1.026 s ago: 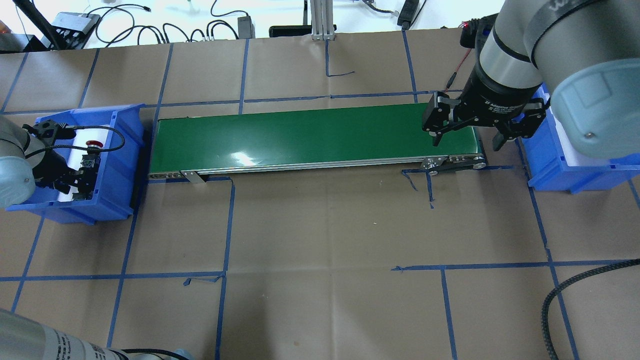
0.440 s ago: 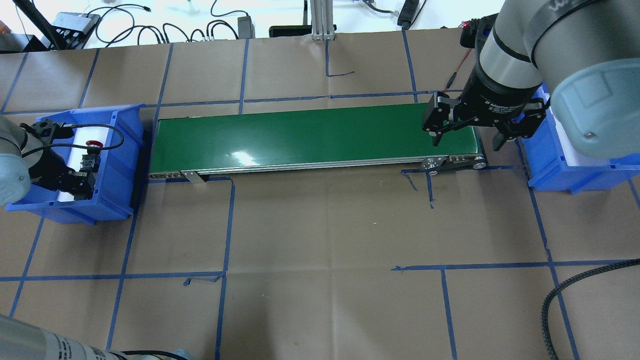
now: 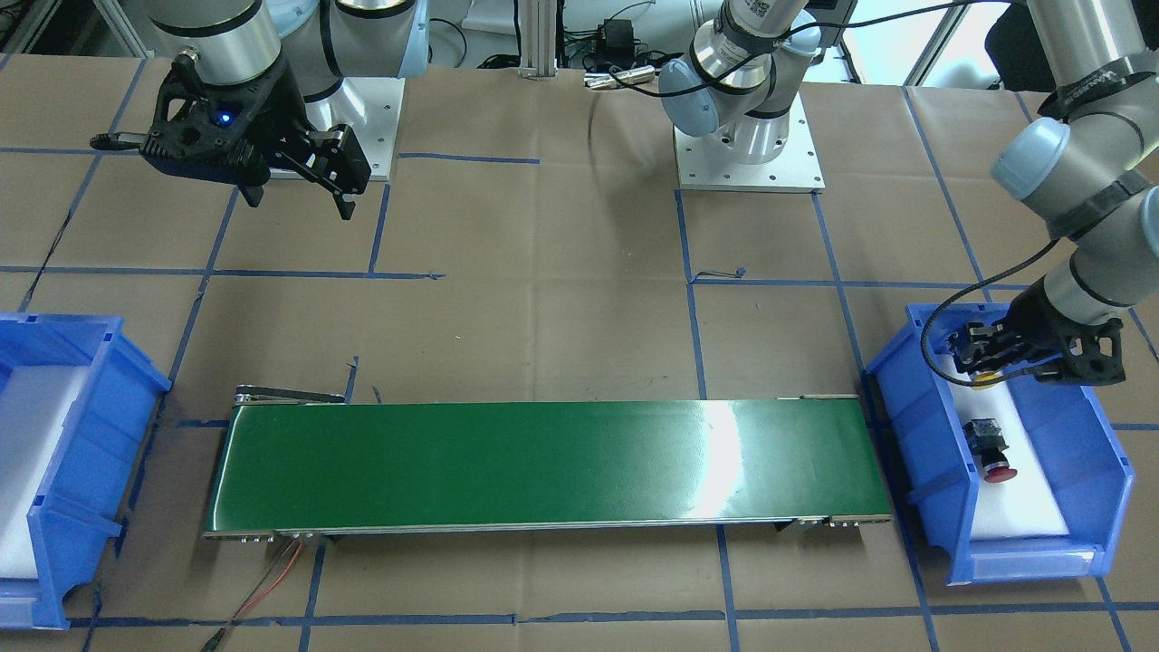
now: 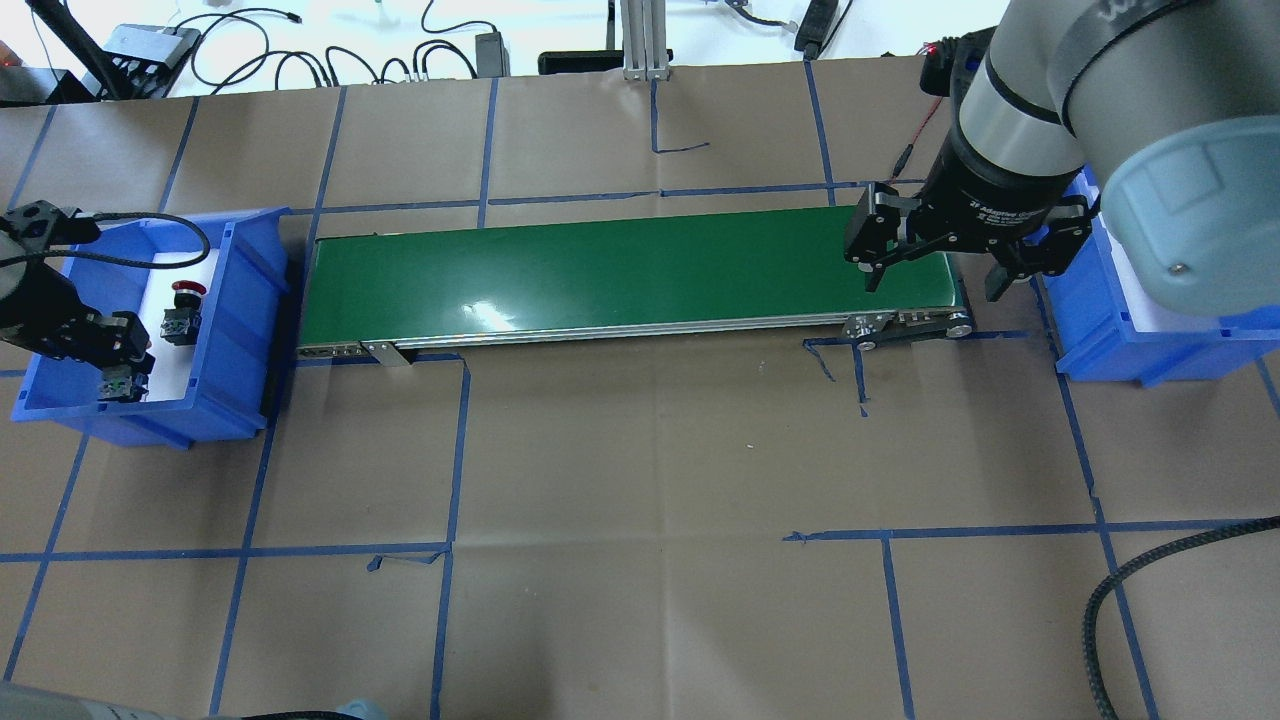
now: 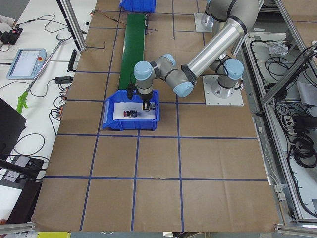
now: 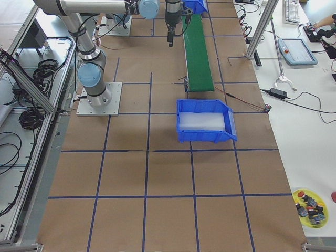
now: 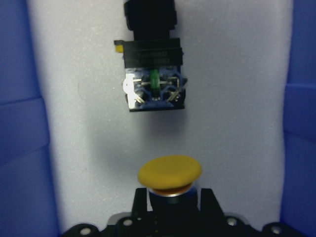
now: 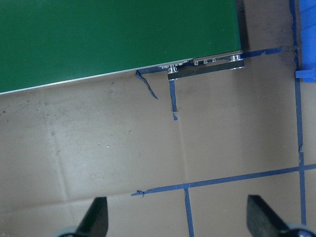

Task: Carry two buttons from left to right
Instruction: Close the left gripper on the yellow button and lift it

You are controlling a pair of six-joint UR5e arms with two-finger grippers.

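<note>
My left gripper (image 7: 170, 197) is shut on the yellow button (image 7: 169, 171), whose round cap sticks out between the fingers, just above the white foam of the left blue bin (image 4: 235, 290). It also shows in the front view (image 3: 987, 360) and the overhead view (image 4: 115, 375). The red button (image 4: 182, 310) lies on its side on the foam, apart from the gripper; the wrist view shows its black-grey body (image 7: 154, 89). My right gripper (image 4: 933, 288) is open and empty above the bare table beside the right end of the green conveyor belt (image 4: 620, 270).
The right blue bin (image 4: 1110, 330), lined with white foam, stands just past the belt's right end. The left arm's cable (image 4: 150, 220) loops over the left bin. Brown paper with blue tape lines covers the table (image 4: 650, 480).
My left gripper has moved up, holding the yellow button. The red button stays in place. The right arm has not moved.
</note>
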